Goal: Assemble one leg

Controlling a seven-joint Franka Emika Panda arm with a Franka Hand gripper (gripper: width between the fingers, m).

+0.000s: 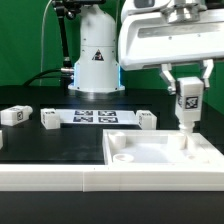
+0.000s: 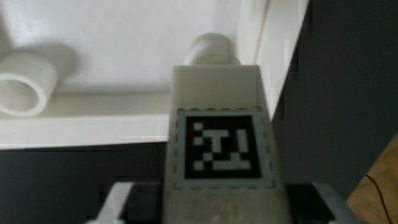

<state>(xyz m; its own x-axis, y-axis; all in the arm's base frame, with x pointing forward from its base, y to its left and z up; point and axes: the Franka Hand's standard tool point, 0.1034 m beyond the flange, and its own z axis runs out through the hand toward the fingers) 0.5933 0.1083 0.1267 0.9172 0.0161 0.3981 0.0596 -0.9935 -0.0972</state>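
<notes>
Here, the two-finger metal gripper (image 1: 187,90) is clenched on the small white rectangular plastic leg (image 1: 186,112) and holds it upright by its upper part. The black-and-white square tag of the leg faces the exterior camera. The lower end of the leg stands at the far corner of the wide white square tray-like tabletop (image 1: 150,158), on the exterior view's right. Whether this end already touches the tabletop, I cannot tell.

In the wrist view the leg (image 2: 222,110) points away from the camera. Its rounded tip is over the pale floor of the tabletop (image 2: 125,105), just beside the raised wall. A round white corner socket (image 2: 27,85) is well apart from this tip.

The tabletop lies on the black bench (image 1: 30,140). Behind it lies the flat white marker board (image 1: 95,117). Other small white posts lie on the bench: the first post (image 1: 14,115) and the second post (image 1: 50,118) at the exterior view's left of the marker board, the third post (image 1: 147,119) at its right, near the far rim of the tabletop.
</notes>
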